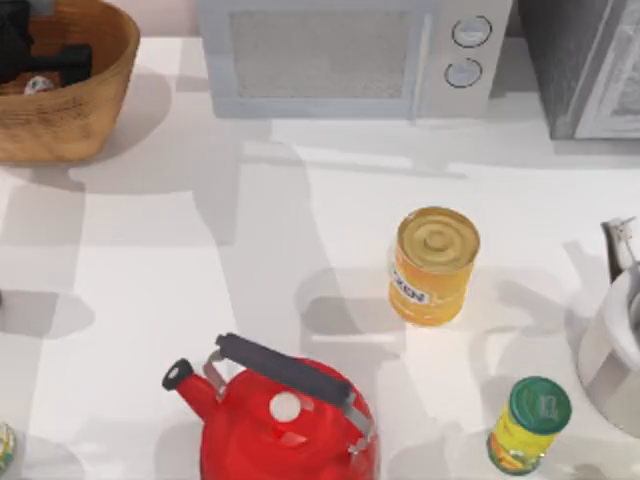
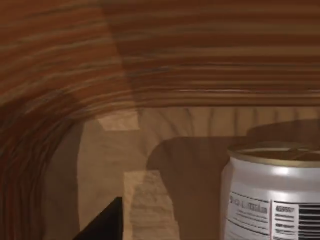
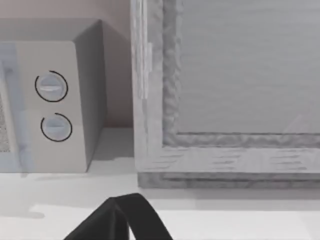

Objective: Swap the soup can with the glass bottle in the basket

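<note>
Top view, container: large round woven wicker basket (image 1: 95,110), tan-brown, at the far left corner of the table, well apart from everything else standing there.
Nearer arm: left, by far; left gripper (image 1: 40,55) sunk inside the basket, below its rim.
Left gripper grip: cannot tell whether apart, together or clamped.
Right gripper (image 3: 117,220): parked low over the table, facing the white microwave (image 3: 55,105) and a grey cabinet; grip likewise cannot tell.
Task's thing: small cylindrical soup can (image 2: 275,200), dull gold rim, pale label with barcode, standing on the basket floor.
Long axis: upright, top rim level.
Key relation: can just beside the left gripper, both within the same ribbed wall (image 2: 165,55); no contact visible.
Judgement on step: can probably delivered into the basket, so a straight upward exit looks the safest way to avoid tipping it.
Glass bottle: place cannot be told; small cut-off object (image 1: 4,445) at the near left table edge unidentifiable.
</note>
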